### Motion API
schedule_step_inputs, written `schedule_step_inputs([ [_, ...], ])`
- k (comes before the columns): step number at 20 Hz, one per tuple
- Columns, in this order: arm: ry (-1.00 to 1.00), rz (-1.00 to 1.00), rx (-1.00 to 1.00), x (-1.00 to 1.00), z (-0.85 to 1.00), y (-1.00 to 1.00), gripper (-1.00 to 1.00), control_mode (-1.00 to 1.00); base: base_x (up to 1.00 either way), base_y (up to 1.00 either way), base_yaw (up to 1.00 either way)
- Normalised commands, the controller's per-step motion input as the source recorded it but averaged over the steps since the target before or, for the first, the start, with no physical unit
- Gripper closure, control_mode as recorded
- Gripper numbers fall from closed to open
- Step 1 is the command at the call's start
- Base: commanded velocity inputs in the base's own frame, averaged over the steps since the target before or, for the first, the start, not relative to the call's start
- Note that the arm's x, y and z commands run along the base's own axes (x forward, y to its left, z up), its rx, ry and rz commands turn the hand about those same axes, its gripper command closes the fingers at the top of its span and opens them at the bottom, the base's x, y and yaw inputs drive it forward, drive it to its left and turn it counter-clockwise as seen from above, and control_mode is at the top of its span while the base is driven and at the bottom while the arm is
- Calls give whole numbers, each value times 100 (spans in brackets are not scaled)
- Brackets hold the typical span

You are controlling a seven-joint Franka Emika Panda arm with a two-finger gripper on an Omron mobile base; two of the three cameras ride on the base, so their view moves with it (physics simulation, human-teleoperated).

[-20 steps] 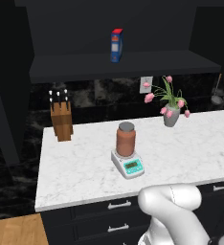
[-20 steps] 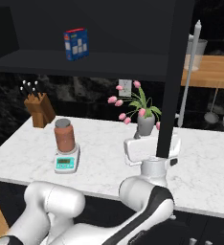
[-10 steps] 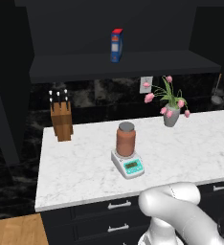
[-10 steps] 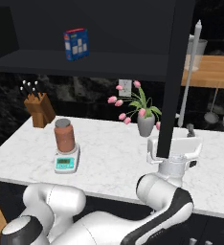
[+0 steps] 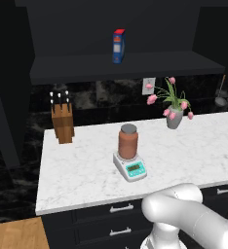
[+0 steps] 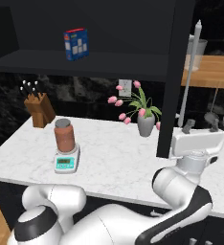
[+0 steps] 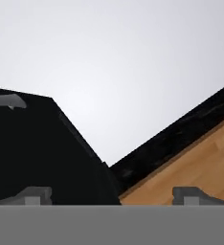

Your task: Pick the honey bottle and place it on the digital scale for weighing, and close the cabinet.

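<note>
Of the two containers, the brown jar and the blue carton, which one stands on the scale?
The honey bottle, reddish-brown with a grey lid, stands on the digital scale; the blue carton stands up on the cabinet shelf.

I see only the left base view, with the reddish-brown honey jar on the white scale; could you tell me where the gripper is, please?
Observer: In the right base view the two-finger gripper points upward just right of the open black cabinet door.
Operator: Are its jaws open?
Observer: Yes, wide open, with nothing between them.
Operator: Where is the door's handle?
Observer: The long silver handle ends just above the gripper's left finger; I cannot tell whether they touch.
</note>
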Motion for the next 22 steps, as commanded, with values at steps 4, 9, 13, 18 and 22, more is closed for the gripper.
schedule_step_inputs([
  [4, -44, 1, -33, -31, 54, 75, -100, -100, 0, 0, 0],
  [9, -30, 1, -39, 0, 51, 100, -100, -100, 0, 0, 0],
  [13, -3, 0, -35, 53, 14, 100, -100, -100, 0, 0, 0],
  [18, 16, -8, -37, 91, -14, 100, -100, -100, 0, 0, 0],
  [22, 32, -19, -36, 100, -26, 100, -100, -100, 0, 0, 0],
])
